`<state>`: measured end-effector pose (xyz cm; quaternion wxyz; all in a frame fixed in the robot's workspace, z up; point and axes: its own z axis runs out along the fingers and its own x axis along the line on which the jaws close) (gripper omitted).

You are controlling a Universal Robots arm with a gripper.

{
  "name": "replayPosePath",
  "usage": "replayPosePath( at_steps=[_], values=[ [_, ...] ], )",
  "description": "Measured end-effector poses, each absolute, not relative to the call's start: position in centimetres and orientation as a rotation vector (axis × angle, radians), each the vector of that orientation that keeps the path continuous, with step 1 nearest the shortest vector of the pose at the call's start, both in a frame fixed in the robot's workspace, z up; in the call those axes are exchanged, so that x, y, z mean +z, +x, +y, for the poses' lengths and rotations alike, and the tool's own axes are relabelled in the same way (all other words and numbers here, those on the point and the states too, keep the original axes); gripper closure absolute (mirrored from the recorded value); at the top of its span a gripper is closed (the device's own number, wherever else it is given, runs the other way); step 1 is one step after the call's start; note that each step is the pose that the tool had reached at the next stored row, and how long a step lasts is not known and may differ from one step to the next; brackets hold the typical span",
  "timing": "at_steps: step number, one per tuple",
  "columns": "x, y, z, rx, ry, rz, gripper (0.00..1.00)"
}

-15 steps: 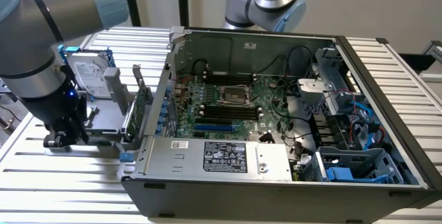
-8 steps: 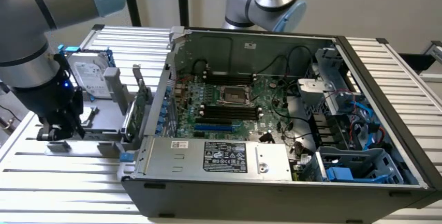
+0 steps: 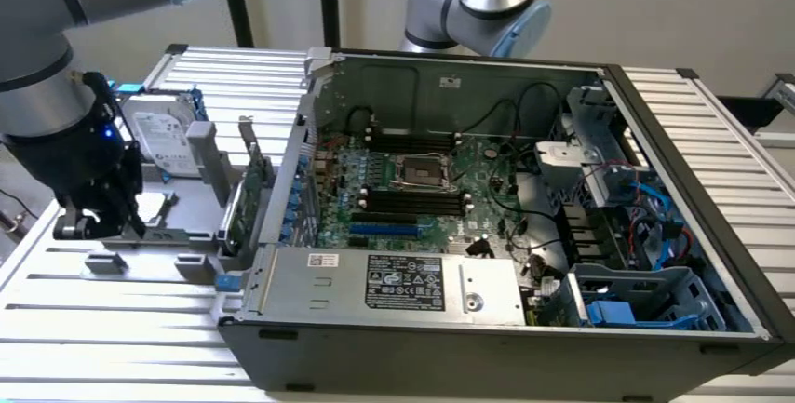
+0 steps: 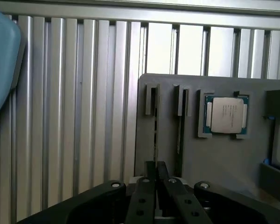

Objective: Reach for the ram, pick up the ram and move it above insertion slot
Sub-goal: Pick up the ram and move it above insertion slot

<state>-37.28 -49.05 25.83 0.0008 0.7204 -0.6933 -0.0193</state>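
Observation:
The ram (image 4: pixel 154 140) shows edge-on as a thin dark strip held above a narrow slot of the grey parts holder (image 4: pixel 214 158). My gripper (image 4: pixel 155 169) sits right over that slot, its two black fingers pinched together on the strip's near end. In the exterior view the gripper (image 3: pixel 89 226) hangs low over the holder (image 3: pixel 186 208) at the exterior view's left, outside the computer. The black memory slots (image 3: pixel 416 203) lie on the green motherboard inside the open case, well off towards the exterior view's right of the gripper.
On the holder lie a processor chip (image 4: pixel 226 114) and a second narrow slot (image 4: pixel 181 105); a silver hard drive (image 3: pixel 168 141) and a green expansion card (image 3: pixel 255 194) stand by. The case wall (image 3: pixel 292 170) rises between holder and motherboard. Another arm (image 3: pixel 491 3) stands behind the case.

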Motion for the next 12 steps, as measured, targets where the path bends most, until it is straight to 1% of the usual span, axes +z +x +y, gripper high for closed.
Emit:
replayPosePath(
  at_steps=[12],
  values=[
    [31.3,-35.7,-48.9,-0.061,2.276,-2.162,0.87]
  ],
)
